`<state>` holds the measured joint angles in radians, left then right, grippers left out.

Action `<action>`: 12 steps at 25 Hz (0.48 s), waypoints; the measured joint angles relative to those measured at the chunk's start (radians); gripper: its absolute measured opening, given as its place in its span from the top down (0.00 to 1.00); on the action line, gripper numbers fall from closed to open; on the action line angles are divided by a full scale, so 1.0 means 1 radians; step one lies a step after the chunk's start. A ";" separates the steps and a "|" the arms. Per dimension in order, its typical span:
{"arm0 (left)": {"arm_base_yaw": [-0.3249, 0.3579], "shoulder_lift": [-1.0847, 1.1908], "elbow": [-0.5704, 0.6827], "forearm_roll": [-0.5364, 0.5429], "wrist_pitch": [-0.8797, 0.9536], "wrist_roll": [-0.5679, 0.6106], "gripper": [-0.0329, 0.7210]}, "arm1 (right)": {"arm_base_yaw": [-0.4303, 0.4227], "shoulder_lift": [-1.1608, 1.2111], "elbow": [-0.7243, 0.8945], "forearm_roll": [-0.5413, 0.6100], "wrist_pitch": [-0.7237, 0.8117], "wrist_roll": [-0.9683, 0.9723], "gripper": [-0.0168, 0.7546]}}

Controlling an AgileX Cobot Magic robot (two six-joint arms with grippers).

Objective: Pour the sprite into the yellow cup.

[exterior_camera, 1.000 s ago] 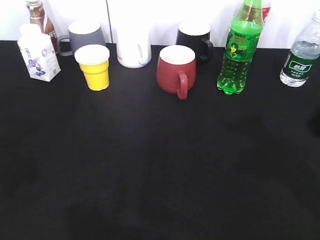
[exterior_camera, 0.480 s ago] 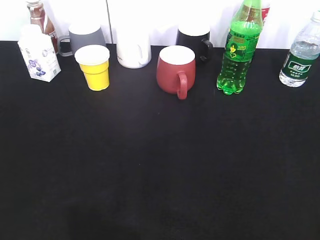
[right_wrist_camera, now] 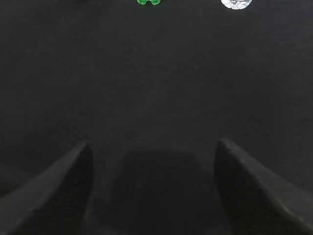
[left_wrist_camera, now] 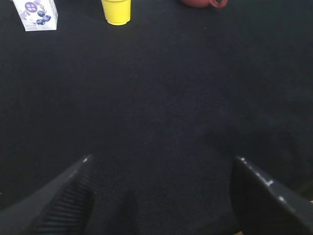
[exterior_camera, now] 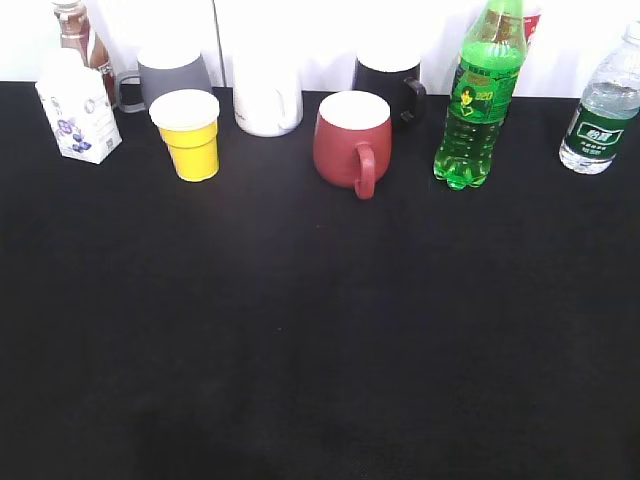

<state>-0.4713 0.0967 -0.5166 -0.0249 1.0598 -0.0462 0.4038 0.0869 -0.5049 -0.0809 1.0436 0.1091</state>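
The sprite [exterior_camera: 478, 100], a tall green bottle with a green-yellow label, stands upright at the back right of the black table; its lobed base shows at the top of the right wrist view [right_wrist_camera: 148, 2]. The yellow cup [exterior_camera: 188, 135] with a white rim stands upright at the back left; it also shows at the top of the left wrist view [left_wrist_camera: 116, 11]. My left gripper [left_wrist_camera: 161, 161] is open and empty, well above bare table far from the cup. My right gripper [right_wrist_camera: 152, 147] is open and empty, far short of the sprite. Neither gripper shows in the exterior view.
A red mug [exterior_camera: 351, 140] stands between cup and sprite. Behind are a grey mug [exterior_camera: 170, 70], a white mug [exterior_camera: 267, 95] and a black mug [exterior_camera: 392, 75]. A white carton [exterior_camera: 76, 112], a brown bottle [exterior_camera: 80, 35] and a clear water bottle [exterior_camera: 600, 110] stand at the sides.
None of the objects has moved. The view has shifted very slightly between the earliest frame and now.
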 joint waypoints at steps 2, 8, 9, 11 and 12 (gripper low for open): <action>0.000 0.000 0.000 0.000 0.000 0.000 0.10 | 0.000 0.000 0.000 0.041 -0.001 -0.001 0.22; 0.000 0.000 0.000 0.000 0.000 0.000 0.21 | 0.000 0.000 0.000 0.050 -0.001 -0.002 0.22; 0.000 0.000 0.000 0.000 0.000 0.000 0.25 | 0.000 0.000 0.000 0.050 -0.001 -0.002 0.22; 0.000 0.000 0.000 0.000 0.000 0.000 0.31 | 0.000 0.000 0.000 0.050 -0.001 -0.003 0.22; 0.000 0.000 0.000 0.000 0.000 0.000 0.33 | 0.000 0.000 0.000 0.050 -0.001 -0.003 0.22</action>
<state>-0.4713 0.0967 -0.5166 -0.0249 1.0598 -0.0462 0.4038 0.0869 -0.5049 -0.0306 1.0425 0.1061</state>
